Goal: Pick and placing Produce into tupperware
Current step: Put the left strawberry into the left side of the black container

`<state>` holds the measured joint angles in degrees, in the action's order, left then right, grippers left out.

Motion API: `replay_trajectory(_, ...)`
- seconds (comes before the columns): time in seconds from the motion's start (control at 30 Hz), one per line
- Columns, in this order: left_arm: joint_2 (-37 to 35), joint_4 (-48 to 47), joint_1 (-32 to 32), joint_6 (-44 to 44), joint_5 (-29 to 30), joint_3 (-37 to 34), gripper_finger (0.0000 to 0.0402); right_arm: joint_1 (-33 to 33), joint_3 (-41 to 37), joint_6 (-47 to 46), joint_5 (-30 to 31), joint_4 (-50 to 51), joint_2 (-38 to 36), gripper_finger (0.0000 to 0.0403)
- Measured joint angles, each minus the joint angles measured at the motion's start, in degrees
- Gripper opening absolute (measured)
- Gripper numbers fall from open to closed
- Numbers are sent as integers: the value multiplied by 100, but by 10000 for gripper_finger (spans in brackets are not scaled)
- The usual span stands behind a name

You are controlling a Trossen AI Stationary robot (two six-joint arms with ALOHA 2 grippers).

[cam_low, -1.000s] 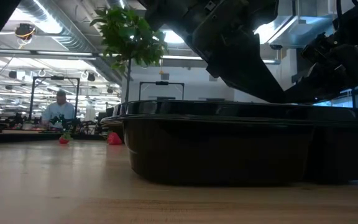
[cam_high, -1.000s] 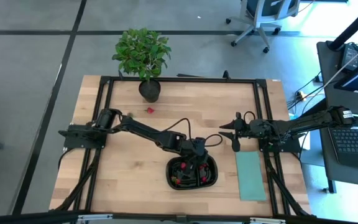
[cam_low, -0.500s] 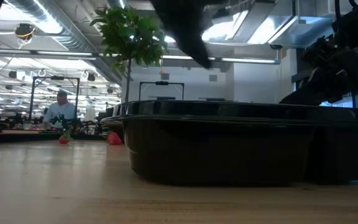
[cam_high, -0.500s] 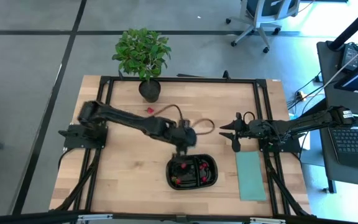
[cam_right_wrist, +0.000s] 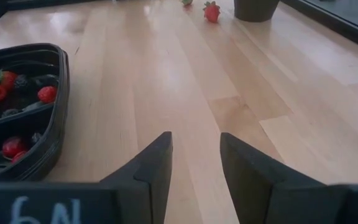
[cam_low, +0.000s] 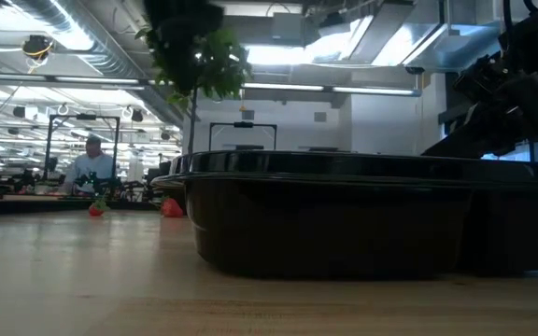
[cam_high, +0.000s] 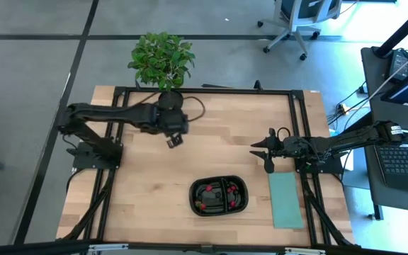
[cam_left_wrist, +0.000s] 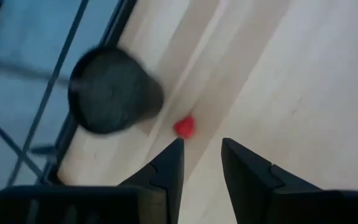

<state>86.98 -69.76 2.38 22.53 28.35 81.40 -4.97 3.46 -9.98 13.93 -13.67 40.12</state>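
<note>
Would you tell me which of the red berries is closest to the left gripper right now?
The berry on the bare wood beside the black plant pot, just ahead of the open left gripper. Another lies on the wood, farther from the pot; the rest lie in the black tupperware, far away.

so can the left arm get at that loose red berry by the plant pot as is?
Probably yes. The left end effector hangs open just short of the berry, with bare wood between; only the pot crowds one side.

The black oval two-compartment plastic tupperware [cam_high: 219, 196] sits on the pale wooden surface [cam_high: 140, 184], tiny red berries [cam_high: 208, 189] inside; the flat pale teal rectangle [cam_high: 285, 200] lies just right.
</note>
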Motion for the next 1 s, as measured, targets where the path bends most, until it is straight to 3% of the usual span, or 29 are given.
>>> replay_trajectory(0.13,-644,388,240,333,148,-1037,101,-1,0,2,0,28,0,138)
replay_trajectory(0.27,-1221,581,507,1256,247,-2008,101,-2,0,0,0,56,0,138)
replay_trajectory(0.47,-1340,812,742,2328,173,-2944,101,-2,0,13,2,67,0,138)
replay_trajectory(0.7,-1016,1496,1044,2385,-135,-3464,101,0,0,-44,2,32,0,138)
replay_trajectory(1.0,-502,1649,1167,2388,-155,-3514,101,-2,0,-184,2,-55,-2,138)
